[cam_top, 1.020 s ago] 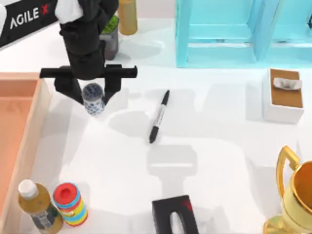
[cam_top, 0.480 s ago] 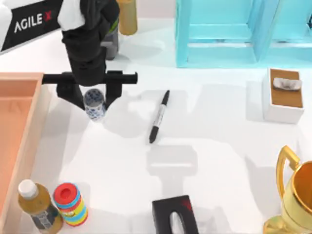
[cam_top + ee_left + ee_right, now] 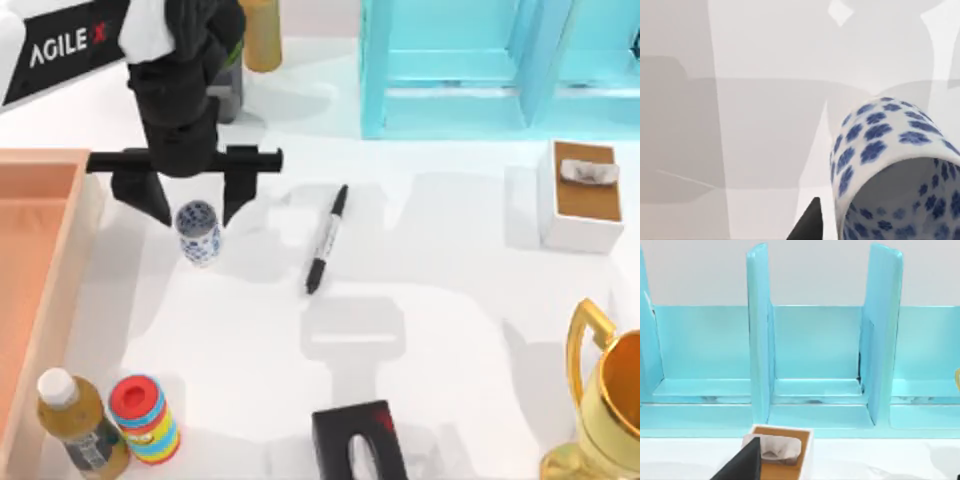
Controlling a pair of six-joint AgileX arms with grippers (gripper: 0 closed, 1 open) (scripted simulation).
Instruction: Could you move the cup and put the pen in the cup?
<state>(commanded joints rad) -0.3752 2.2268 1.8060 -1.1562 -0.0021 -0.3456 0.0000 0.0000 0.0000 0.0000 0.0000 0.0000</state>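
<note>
The cup (image 3: 198, 232), white with blue flowers, stands upright on the white table left of centre; the left wrist view looks into the cup (image 3: 880, 145) from close range. My left gripper (image 3: 192, 205) hovers over it, open, with one black finger on each side of the cup and a gap between them and it. The pen (image 3: 326, 240), slim and black with a pale label band, lies flat to the cup's right. My right gripper (image 3: 358, 445) is parked at the front edge, open and holding nothing.
A wooden tray (image 3: 40, 300) borders the left side. A brown bottle (image 3: 75, 420) and a red-topped striped cylinder (image 3: 145, 415) stand front left. A gold trophy (image 3: 605, 400) is front right, a white tissue box (image 3: 580, 200) at right, and a cyan shelf (image 3: 450, 70) at the back.
My left gripper's fingers have spread apart and let go of the cup, which now stands a little nearer the front. The pen and the right arm have not moved.
</note>
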